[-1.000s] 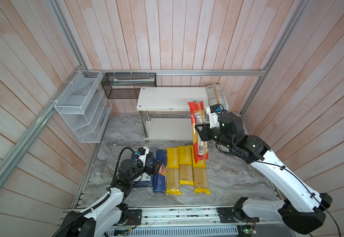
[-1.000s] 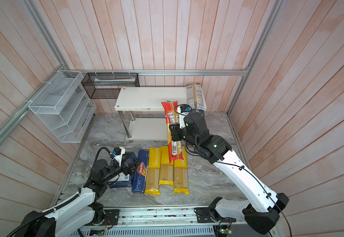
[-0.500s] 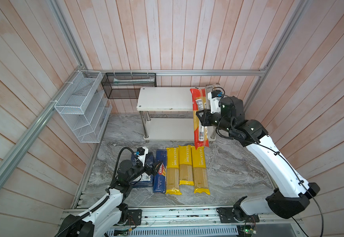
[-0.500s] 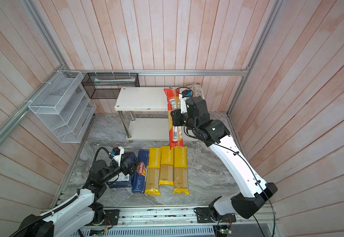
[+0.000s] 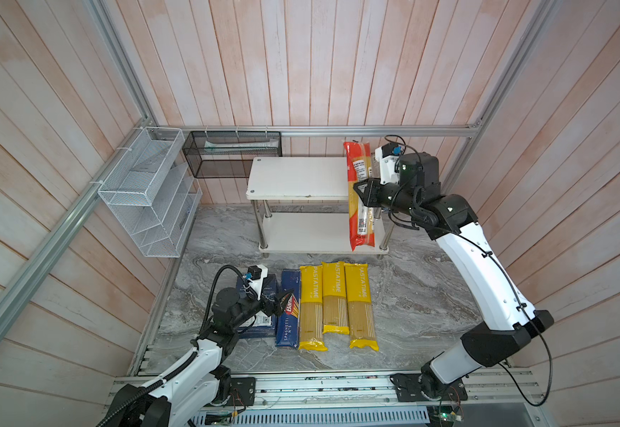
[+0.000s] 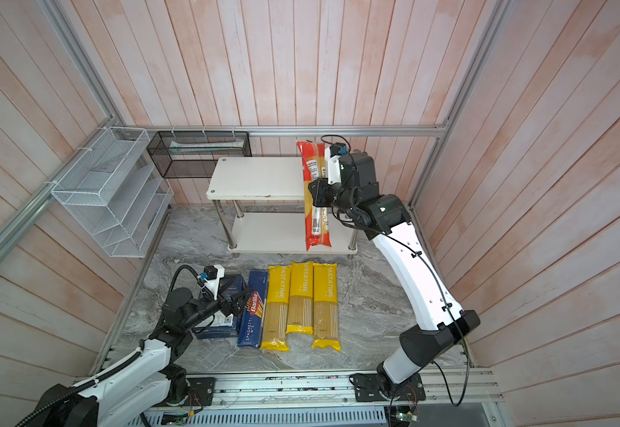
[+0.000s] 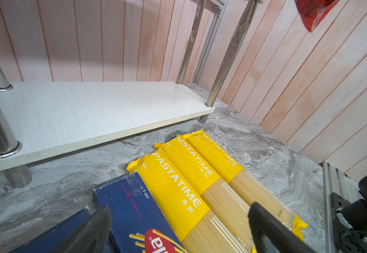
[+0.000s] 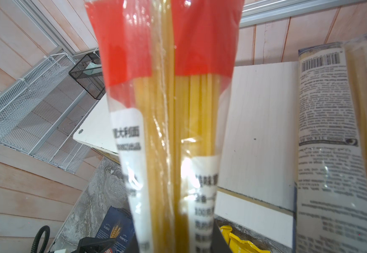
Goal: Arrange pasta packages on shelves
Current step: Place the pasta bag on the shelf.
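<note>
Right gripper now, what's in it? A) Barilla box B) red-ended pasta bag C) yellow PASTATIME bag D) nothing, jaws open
B: the right gripper is shut on the red-ended bag, holding it in the air, while the yellow bags and Barilla boxes lie flat away from it.

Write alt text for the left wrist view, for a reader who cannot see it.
Three yellow bags lie side by side on the grey table beside a blue box, with two open black fingers close to the camera. Beyond them stands the white lower shelf, and a corner of a red bag shows.
</note>
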Tool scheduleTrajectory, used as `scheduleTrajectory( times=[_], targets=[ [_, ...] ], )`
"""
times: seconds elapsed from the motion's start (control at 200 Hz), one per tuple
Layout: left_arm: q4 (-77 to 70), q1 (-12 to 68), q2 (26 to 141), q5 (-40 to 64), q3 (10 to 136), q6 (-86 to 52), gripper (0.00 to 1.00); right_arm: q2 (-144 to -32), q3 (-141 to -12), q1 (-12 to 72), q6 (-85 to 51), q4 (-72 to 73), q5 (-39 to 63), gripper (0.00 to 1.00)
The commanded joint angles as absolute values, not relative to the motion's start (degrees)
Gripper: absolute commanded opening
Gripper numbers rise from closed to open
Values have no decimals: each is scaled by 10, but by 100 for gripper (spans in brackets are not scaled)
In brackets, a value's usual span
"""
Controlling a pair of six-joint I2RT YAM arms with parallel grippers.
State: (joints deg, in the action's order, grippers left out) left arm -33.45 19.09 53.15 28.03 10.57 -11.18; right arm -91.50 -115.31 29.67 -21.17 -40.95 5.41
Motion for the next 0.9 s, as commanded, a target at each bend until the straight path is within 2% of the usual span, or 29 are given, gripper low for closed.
scheduleTrajectory(
  times=[0.0, 0.34, 0.77, 0.895],
  targets=[
    [-347, 193, 531, 282, 95, -108, 100, -917, -1210, 294, -200, -356, 76, 0],
    [-347, 193, 533, 290, 97, -109, 100, -968, -1271, 259, -198, -363, 105, 0],
    [-352, 193, 537, 289, 95, -111, 100, -1092, -1450, 213, -206, -406, 160, 0],
    [-351, 193, 537, 286, 96, -109, 100, -1107, -1461, 201, -217, -399, 176, 0]
  ],
)
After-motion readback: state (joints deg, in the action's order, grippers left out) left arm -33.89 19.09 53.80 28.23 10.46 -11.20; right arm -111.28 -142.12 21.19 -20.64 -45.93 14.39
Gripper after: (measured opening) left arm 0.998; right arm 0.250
